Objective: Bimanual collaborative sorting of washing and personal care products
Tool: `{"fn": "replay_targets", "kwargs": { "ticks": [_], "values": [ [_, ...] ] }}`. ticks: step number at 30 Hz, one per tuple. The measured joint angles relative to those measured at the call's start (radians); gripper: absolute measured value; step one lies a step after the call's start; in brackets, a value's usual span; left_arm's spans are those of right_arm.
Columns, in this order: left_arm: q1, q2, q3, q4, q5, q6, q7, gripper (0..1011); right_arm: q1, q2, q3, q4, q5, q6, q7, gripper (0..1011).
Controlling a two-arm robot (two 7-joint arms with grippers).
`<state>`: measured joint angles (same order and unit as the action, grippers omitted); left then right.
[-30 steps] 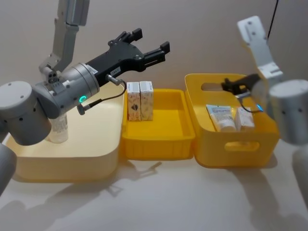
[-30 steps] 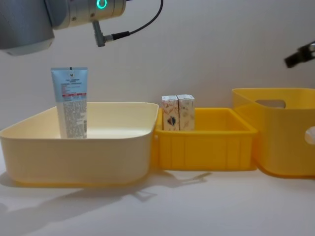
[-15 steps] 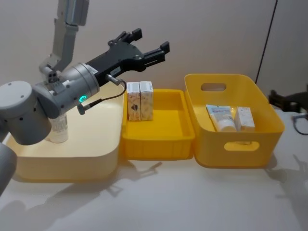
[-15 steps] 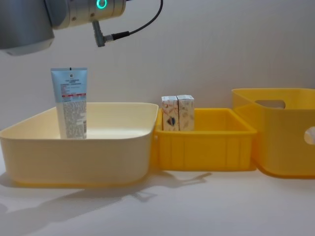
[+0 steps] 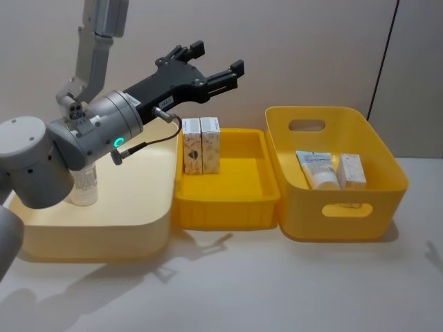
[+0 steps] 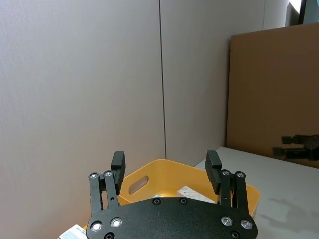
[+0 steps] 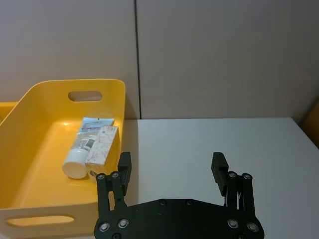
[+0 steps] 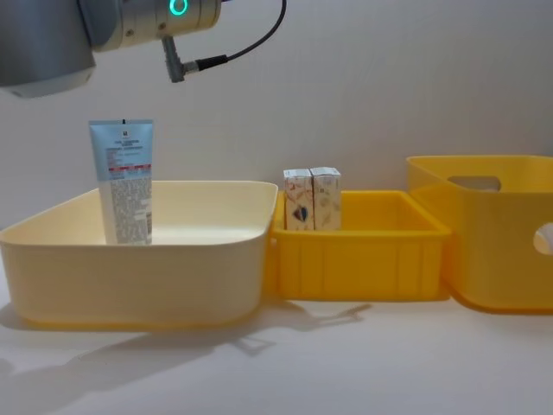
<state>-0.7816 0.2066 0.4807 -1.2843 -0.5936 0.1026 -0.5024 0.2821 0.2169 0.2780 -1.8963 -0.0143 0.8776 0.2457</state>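
Change: the right arm, which reached over the tall yellow bin a second ago, has pulled back out of the head view; the left arm has not moved.
Left gripper (image 5: 223,73): raised above the back of the cream bin (image 5: 131,214), pointing toward the yellow bins, jaws spread wide and empty.
Right gripper (image 7: 172,167): in its wrist view it hovers over bare table (image 7: 209,144) just beside the tall yellow bin (image 7: 30,129), jaws spread wide and empty.
Pale blue squeeze tube (image 8: 123,181): standing upright on its cap at the left of the cream bin, red band near the top.
Two small printed cartons (image 5: 201,144): upright, side by side and touching, at the back left corner of the shallow yellow tray (image 5: 228,200).
Tall yellow bin contents: a capped tube (image 5: 319,169) and a small carton (image 5: 351,170) lying next to each other.
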Motion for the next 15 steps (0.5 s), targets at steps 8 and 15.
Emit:
{"fn": "replay_targets", "kwargs": {
  "ticks": [8, 15],
  "values": [
    [0.0, 0.0, 0.0, 0.0, 0.0, 0.0, 0.0, 1000, -0.01, -0.012, 0.129, -0.026, 0.067, 0.063, 0.043, 1001],
    [0.0, 0.0, 0.0, 0.0, 0.0, 0.0, 0.0, 1000, -0.006, -0.019, 0.165, -0.031, 0.097, 0.082, 0.07, 1001]
  ]
}}
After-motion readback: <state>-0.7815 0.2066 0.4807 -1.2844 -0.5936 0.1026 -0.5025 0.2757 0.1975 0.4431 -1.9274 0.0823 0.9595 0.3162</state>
